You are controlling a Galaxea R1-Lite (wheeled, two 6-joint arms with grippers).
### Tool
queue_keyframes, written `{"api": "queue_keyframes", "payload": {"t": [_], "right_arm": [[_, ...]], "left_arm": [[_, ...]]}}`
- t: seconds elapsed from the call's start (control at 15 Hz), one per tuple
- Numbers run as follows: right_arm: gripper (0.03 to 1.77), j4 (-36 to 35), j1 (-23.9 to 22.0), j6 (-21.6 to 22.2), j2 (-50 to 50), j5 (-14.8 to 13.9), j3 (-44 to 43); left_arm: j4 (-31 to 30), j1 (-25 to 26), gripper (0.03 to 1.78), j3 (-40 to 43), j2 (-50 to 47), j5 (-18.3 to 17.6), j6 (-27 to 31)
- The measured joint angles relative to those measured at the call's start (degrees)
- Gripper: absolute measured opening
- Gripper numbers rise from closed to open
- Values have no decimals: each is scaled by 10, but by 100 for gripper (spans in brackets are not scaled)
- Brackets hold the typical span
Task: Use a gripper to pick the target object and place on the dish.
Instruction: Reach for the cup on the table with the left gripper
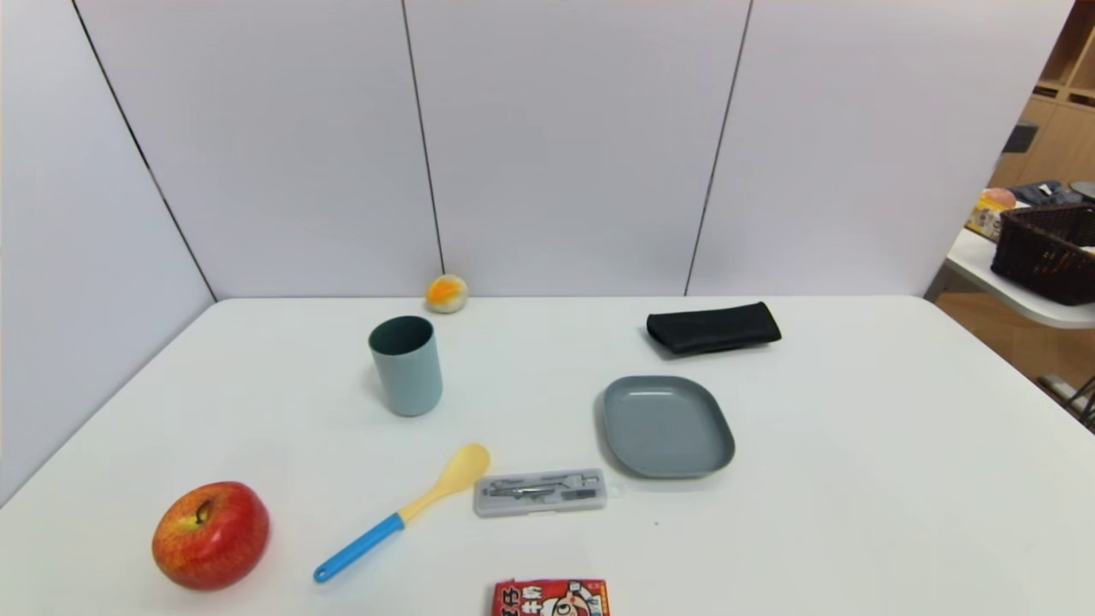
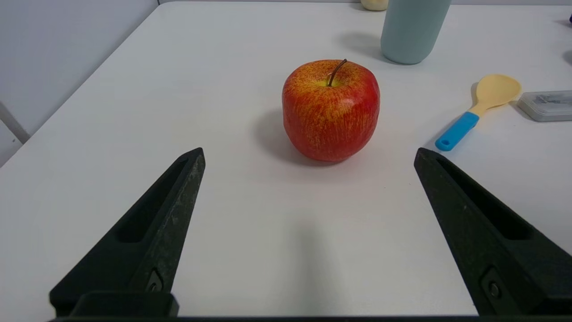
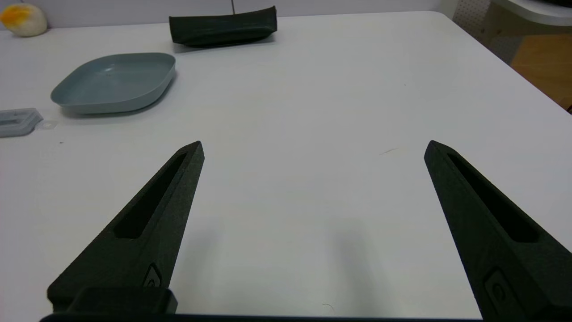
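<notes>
Nothing is picked yet: your left gripper [image 2: 309, 154] and right gripper [image 3: 313, 147] both hang low over the near edge of the table [image 1: 855, 445], fingers spread wide and empty. The cup [image 1: 405, 365] stands upright at the far left, well apart from the dish [image 1: 667, 426], with an apple [image 1: 210, 535] between it and your left gripper. Reach past the apple, I'd say, and close on the cup's wall.

Clear run between cup [image 1: 405, 365] and dish [image 1: 666, 425]

I see only the spoon [image 1: 402, 511] and clear case [image 1: 541, 492] nearby — both low.
</notes>
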Motion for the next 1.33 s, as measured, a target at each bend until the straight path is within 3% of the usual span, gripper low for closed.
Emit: {"api": "queue_keyframes", "payload": {"t": [0.47, 1.2, 1.33], "right_arm": [[171, 0, 0, 0, 0, 0, 0], [171, 0, 0, 0, 0, 0, 0], [171, 0, 0, 0, 0, 0, 0]], "left_arm": [[0, 0, 169, 0, 0, 0, 0], [-1, 0, 169, 0, 0, 19, -53], [-40, 0, 169, 0, 0, 30, -68]]}}
